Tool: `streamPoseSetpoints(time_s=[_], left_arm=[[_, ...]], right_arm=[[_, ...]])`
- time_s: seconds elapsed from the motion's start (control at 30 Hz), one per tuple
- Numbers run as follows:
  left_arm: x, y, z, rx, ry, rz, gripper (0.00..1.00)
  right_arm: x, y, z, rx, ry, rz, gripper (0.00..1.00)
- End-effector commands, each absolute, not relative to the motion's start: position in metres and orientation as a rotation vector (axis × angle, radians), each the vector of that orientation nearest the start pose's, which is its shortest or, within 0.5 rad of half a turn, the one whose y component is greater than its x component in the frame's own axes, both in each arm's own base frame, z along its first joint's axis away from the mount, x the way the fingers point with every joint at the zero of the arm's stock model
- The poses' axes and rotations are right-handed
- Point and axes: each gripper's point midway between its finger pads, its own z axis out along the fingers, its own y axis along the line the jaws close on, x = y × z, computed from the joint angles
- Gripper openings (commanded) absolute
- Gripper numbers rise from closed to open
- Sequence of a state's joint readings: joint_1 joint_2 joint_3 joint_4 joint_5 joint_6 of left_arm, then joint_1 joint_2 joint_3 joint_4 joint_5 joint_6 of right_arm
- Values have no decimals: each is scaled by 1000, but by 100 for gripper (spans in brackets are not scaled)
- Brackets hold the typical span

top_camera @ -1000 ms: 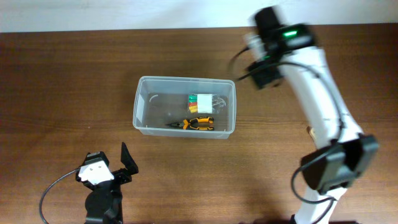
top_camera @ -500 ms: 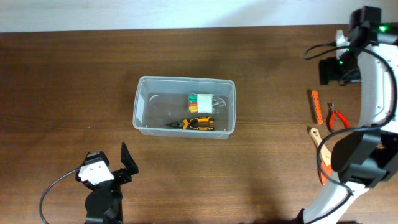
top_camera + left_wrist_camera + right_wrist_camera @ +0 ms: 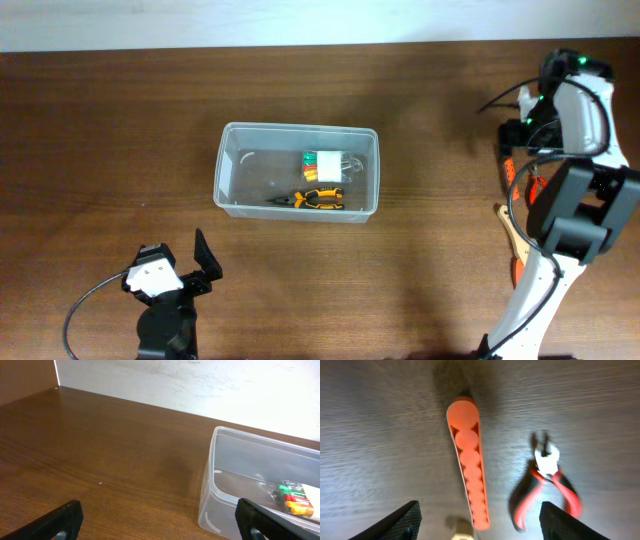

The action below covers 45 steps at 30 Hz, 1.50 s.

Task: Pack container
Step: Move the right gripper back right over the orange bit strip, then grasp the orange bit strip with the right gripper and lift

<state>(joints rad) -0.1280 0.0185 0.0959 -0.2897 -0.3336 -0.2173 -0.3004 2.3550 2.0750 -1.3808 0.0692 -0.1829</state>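
Heads up: your container (image 3: 226, 172) sits roughly mid-worktop, a touch toward the far edge and well clear of both arms. Inside you've got orange-and-black pliers (image 3: 318, 199) along the near wall and a white pack with coloured tips (image 3: 322, 162) just behind them.

Your right gripper (image 3: 481, 521) is over by the right edge of the table (image 3: 100, 120), jaws spread wide and holding nothing. It hangs above an orange ridged stick (image 3: 468, 460), with red-handled cutters (image 3: 547, 485) lying just beside it.

Your left gripper (image 3: 160, 522) is down by the near edge, left of the container, also wide open and empty.
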Motion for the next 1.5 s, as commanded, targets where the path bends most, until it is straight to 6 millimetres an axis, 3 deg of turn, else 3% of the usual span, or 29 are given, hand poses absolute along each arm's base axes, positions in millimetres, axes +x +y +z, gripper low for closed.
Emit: streamPoseSetpoints(time_s=[0.0, 0.27, 0.47, 0.63, 0.87, 1.07, 1.27, 1.47], left_arm=[[232, 27, 147, -309, 1743, 54, 99], [232, 27, 147, -309, 1743, 54, 99], [232, 27, 147, -309, 1743, 54, 99], [232, 27, 147, -309, 1743, 54, 99], [232, 27, 147, -309, 1743, 54, 99], [232, 27, 147, -309, 1743, 54, 99], [232, 27, 147, -309, 1743, 54, 99], [232, 27, 147, -309, 1743, 54, 99]], right_arm=[[408, -136, 22, 202, 3297, -30, 75], [407, -136, 13, 202, 3314, -23, 67], [409, -137, 12, 201, 3305, -27, 52], [407, -136, 8, 201, 3311, -25, 48], [395, -133, -12, 201, 3344, -12, 45], [391, -131, -17, 202, 3355, -7, 21], [403, -129, 2, 182, 3326, -14, 16], [444, -100, 47, 77, 3186, 18, 13]])
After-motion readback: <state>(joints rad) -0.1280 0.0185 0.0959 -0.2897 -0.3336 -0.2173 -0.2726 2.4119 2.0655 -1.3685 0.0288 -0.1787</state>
